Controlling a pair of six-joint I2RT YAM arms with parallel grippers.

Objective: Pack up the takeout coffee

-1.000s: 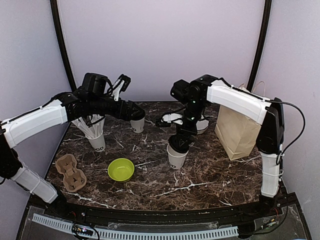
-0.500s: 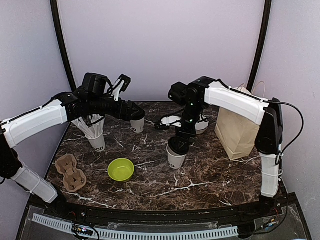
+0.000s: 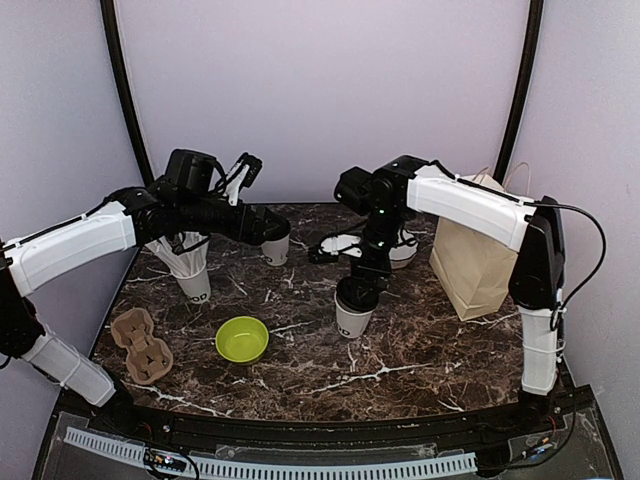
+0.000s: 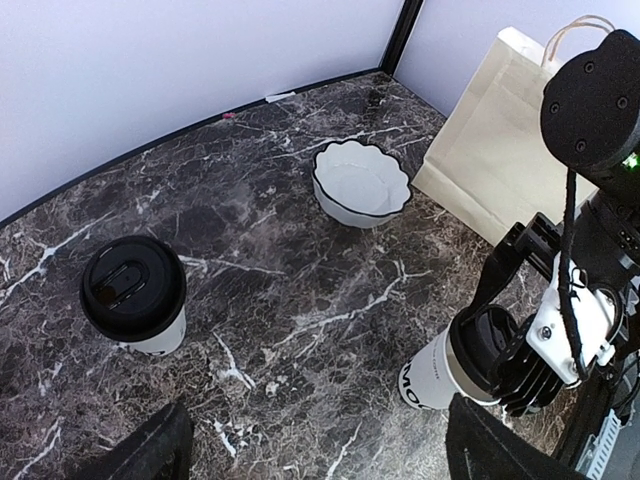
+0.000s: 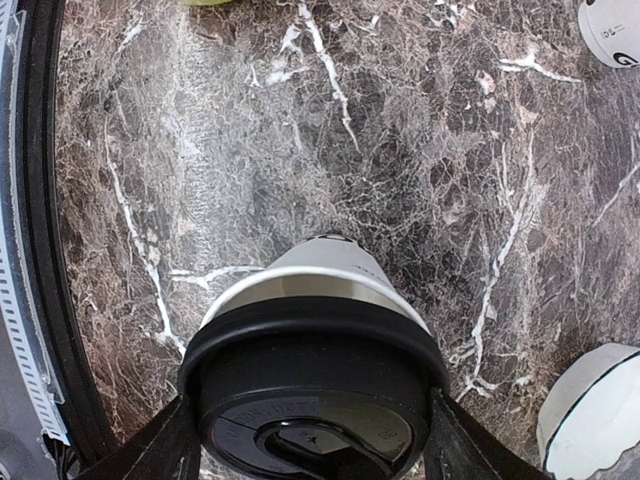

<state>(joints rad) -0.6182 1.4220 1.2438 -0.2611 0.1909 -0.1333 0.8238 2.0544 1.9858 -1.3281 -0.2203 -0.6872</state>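
Note:
Two white coffee cups with black lids stand on the marble table. The near cup (image 3: 353, 308) is in the middle; my right gripper (image 3: 358, 290) is down over it, and in the right wrist view its fingers press both sides of the lid (image 5: 312, 400). The far cup (image 3: 276, 248) stands at the back left; it also shows in the left wrist view (image 4: 133, 295). My left gripper (image 3: 266, 228) hovers above and beside it, jaws wide open and empty, with the left finger (image 4: 150, 452) near the cup. The near cup also shows there (image 4: 445, 368).
A tan paper bag (image 3: 478, 262) stands at the right. A white scalloped bowl (image 4: 360, 185) sits behind the near cup. A lime-green bowl (image 3: 241, 339), a cardboard cup carrier (image 3: 140, 345) and a cup of white straws (image 3: 190, 270) are at the left.
My right wrist has shifted slightly left and down over the near cup. The cup still stands in the same place. My left arm has barely moved.

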